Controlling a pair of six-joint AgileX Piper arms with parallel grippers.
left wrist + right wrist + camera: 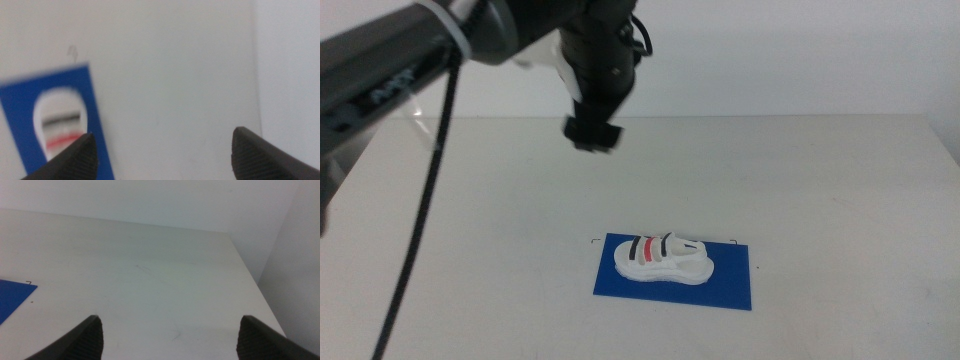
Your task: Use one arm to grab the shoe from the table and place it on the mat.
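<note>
Shoe (663,260) lies on mat (676,273), near centre of table (820,180), apart from both grippers. Left gripper (594,134) high over far table, jaws spread wide, empty. Judgement: placement done; retract straight up, avoid sweeping back over shoe. Right gripper (170,337) waits right, jaws apart.

Shoe (663,259) on mat (730,285), mat on table (840,190) near front

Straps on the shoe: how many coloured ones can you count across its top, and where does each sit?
2. On the shoe, lying on the blue mat, a black strap crosses nearer one end and a red strap sits right beside it. Others may be hidden.
</note>
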